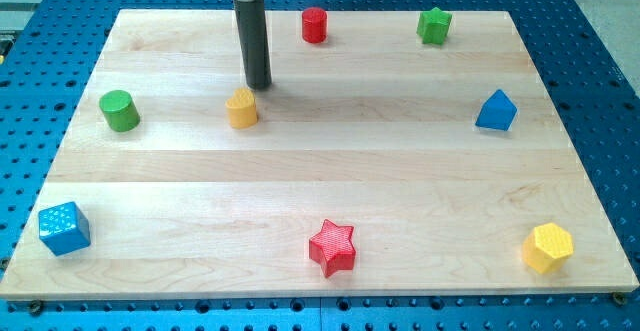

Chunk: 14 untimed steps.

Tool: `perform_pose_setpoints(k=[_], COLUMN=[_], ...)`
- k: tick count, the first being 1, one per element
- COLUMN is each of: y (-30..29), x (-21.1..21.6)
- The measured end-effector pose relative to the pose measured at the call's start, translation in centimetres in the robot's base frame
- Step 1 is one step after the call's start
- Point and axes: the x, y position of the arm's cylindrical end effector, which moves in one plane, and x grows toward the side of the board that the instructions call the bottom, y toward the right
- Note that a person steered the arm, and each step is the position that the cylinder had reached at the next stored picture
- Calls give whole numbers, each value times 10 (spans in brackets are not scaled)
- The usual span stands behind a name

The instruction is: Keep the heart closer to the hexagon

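The yellow heart (pixel 241 108) lies on the wooden board at upper left of centre. The yellow hexagon (pixel 547 247) lies far from it, near the board's bottom right corner. My tip (pixel 259 85) stands just above and slightly right of the heart, very close to its upper edge; I cannot tell if it touches. The dark rod rises from there to the view's top.
A red cylinder (pixel 314 25) and a green star (pixel 434 25) lie near the top edge. A blue house-shaped block (pixel 496 111) lies at right, a green cylinder (pixel 119 110) at left, a blue cube (pixel 64 228) at bottom left, and a red star (pixel 332 248) at bottom centre.
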Motion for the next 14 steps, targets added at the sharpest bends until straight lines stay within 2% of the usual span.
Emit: perform_pose_setpoints(k=[1,2,3,4,5,6,7,8,9,10,11,12,14], y=[-30,16,51,-15,17,92,76,110,183,216,173,173,173], x=[25,89,127,125,162,170,131,125,149,173,142,111,97])
